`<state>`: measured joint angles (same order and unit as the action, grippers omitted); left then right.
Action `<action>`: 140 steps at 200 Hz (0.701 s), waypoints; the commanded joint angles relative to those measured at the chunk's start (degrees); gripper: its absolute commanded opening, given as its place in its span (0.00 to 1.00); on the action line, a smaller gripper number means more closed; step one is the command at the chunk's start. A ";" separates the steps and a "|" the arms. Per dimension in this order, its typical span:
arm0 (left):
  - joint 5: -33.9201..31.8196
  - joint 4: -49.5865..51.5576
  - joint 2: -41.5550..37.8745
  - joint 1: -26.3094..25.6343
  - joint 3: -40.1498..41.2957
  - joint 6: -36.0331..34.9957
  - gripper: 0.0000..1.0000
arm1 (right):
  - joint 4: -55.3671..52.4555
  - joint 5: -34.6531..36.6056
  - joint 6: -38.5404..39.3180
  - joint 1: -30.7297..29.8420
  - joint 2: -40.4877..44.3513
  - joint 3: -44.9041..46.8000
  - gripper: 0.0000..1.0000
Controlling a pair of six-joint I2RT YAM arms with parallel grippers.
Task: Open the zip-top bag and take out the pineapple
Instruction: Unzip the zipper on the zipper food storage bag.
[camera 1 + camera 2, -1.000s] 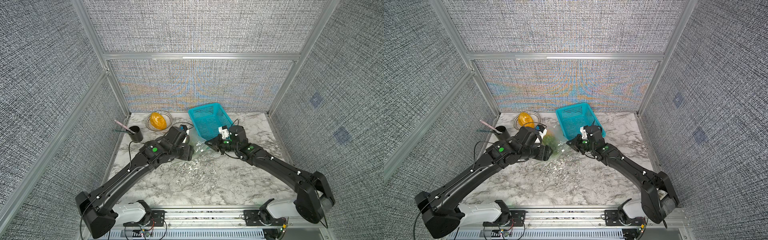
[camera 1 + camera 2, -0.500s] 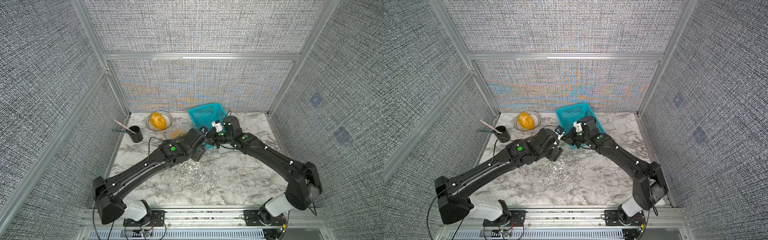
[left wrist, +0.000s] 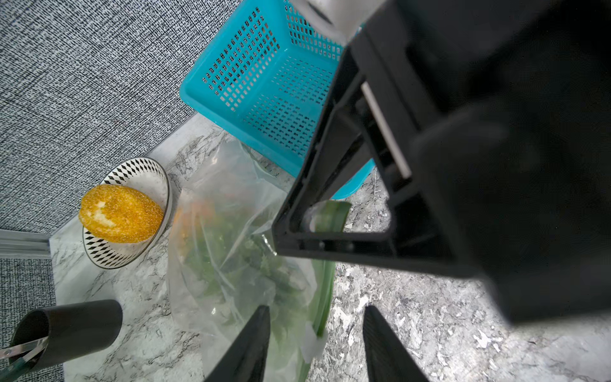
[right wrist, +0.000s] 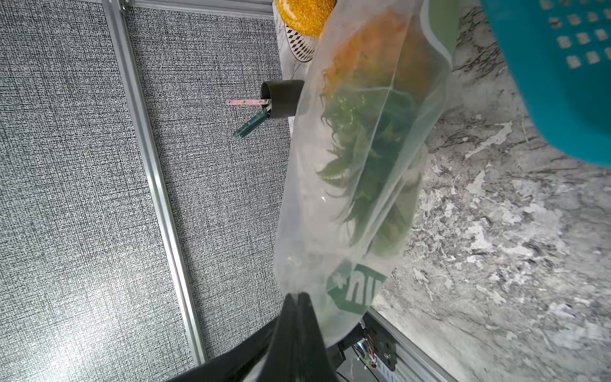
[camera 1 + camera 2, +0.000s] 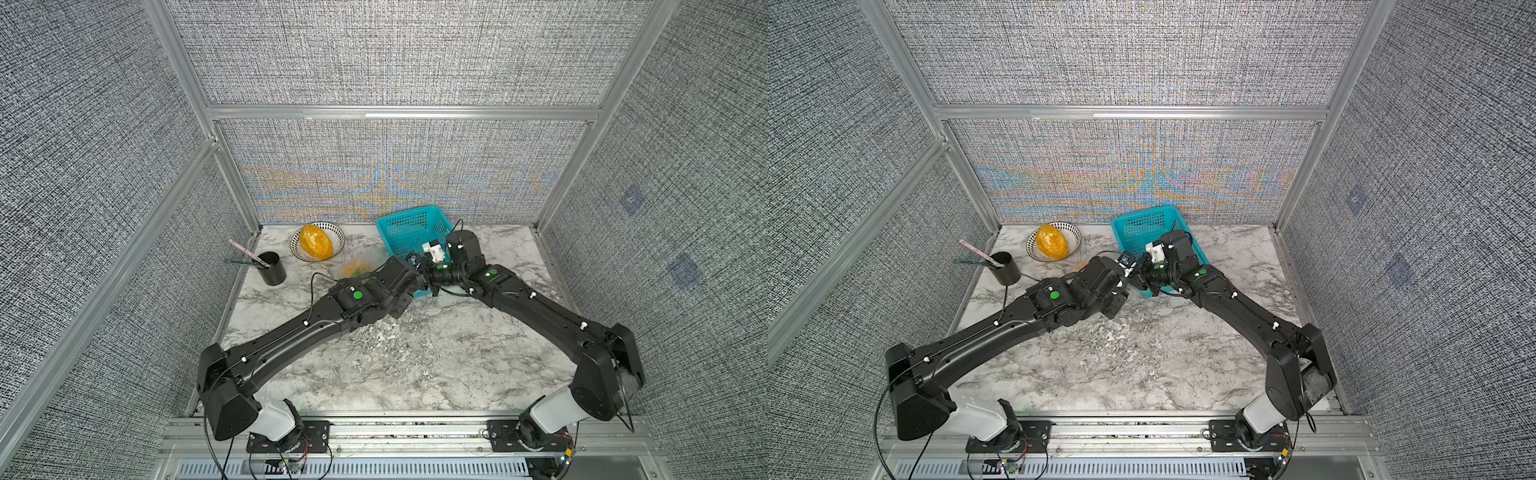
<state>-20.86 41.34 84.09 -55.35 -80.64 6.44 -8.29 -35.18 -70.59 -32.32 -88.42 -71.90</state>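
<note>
Now: one zip-top bag (image 3: pixel 215 297) held up above the worktop (image 3: pixel 429 330), between one bowl (image 3: pixel 142 172) and one teal basket (image 3: pixel 264 82); one pineapple (image 4: pixel 367 115) inside it. Right fingers (image 4: pixel 297 330) pressed together, pinching a bag corner. Left fingers (image 3: pixel 254 340) spread, straddling the bag's green zip edge. Bowl holds one oval fruit (image 3: pixel 120 218). One black cup (image 3: pixel 76 327), two sticks (image 5: pixel 245 251) in it.

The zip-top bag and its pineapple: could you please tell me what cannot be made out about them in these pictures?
- Both top views: the left arm hides nearly all of the zip-top bag; only a coloured patch shows.
- Right wrist view: cloudy plastic blurs the pineapple.
- Left wrist view: the right gripper covers part of the zip strip, so sealed or open cannot be told.
</note>
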 commanded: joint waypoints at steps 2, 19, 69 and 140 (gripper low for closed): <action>-0.41 -1.13 -0.04 0.16 0.59 0.32 0.44 | 1.86 -1.39 -0.73 0.39 0.85 0.24 0.00; -0.50 -0.96 -0.94 0.42 1.47 1.14 0.39 | 2.23 -1.25 -1.01 1.08 1.61 1.01 0.00; 0.11 -2.14 -3.89 1.30 5.03 2.46 0.24 | 3.53 -0.94 -1.89 2.06 3.36 3.12 0.00; 3.38 -2.42 -4.46 1.44 4.93 2.99 0.40 | 6.40 -0.46 -4.12 2.17 3.79 4.31 0.00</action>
<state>-20.25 40.25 79.72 -54.08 -75.16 9.06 -5.19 -35.51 -73.43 -29.98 -84.82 -67.72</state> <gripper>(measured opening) 0.329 0.053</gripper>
